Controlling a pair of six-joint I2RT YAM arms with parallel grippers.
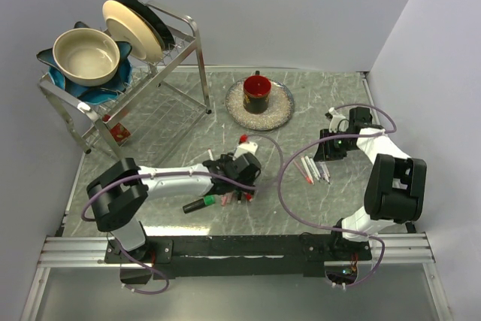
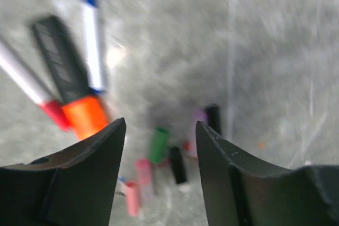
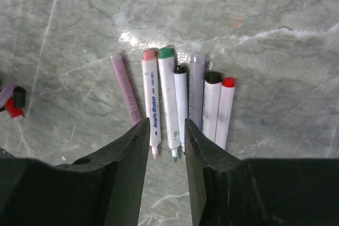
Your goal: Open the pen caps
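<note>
My left gripper (image 1: 244, 180) hangs on the near side of the red mug (image 1: 256, 94), fingers spread wide with nothing between them. Under the gap lie the loose pen caps (image 2: 158, 144), green, black, pink and purple, bunched close. The view there is blurred, so I cannot say which ones touch. Just left of them a thick black marker (image 2: 61, 62) wears its orange cap (image 2: 85, 117), beside a white pen (image 2: 21, 78) with a red cap.

My right gripper (image 3: 165, 128), near and right of the mug, is also parted and holds nothing. Its fingers flank the tips of two pens in a row of seven pens (image 3: 197, 86). Bare marble runs from that row up to the mug's woven mat (image 1: 279, 114). The dish rack (image 1: 167, 52) stands far left of the mug, well apart from both grippers.
</note>
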